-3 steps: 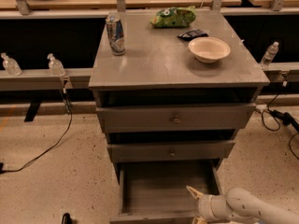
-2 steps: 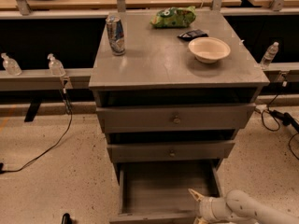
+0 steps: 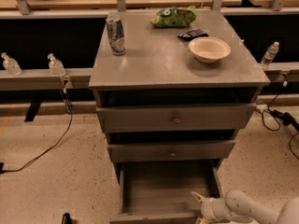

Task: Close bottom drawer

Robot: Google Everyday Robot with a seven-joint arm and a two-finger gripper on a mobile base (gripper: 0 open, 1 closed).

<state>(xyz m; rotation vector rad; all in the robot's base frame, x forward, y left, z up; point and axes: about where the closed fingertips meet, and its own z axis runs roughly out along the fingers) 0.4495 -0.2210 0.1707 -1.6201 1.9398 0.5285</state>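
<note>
The bottom drawer (image 3: 163, 190) is the narrowest grey drawer and stands pulled far out at the foot of the grey cabinet (image 3: 173, 64). Its inside is bare and its front panel runs along the bottom edge of the view. My gripper (image 3: 200, 200) sits at the drawer's front right corner, at the end of my white arm (image 3: 247, 209) that comes in from the lower right. Pale fingertips point left over the drawer's right side wall. Above it, the mid-width drawer (image 3: 170, 150) and the widest drawer (image 3: 175, 118) stand slightly out.
On the cabinet top stand a can (image 3: 115, 34), a green chip bag (image 3: 173, 17), a dark packet (image 3: 192, 33) and a cream bowl (image 3: 209, 48). Cables (image 3: 46, 148) lie on the floor at left and right. Small bottles (image 3: 55, 65) stand on a rail behind.
My gripper and arm have moved down at the drawer's front right corner. The drawer stands as far out as before.
</note>
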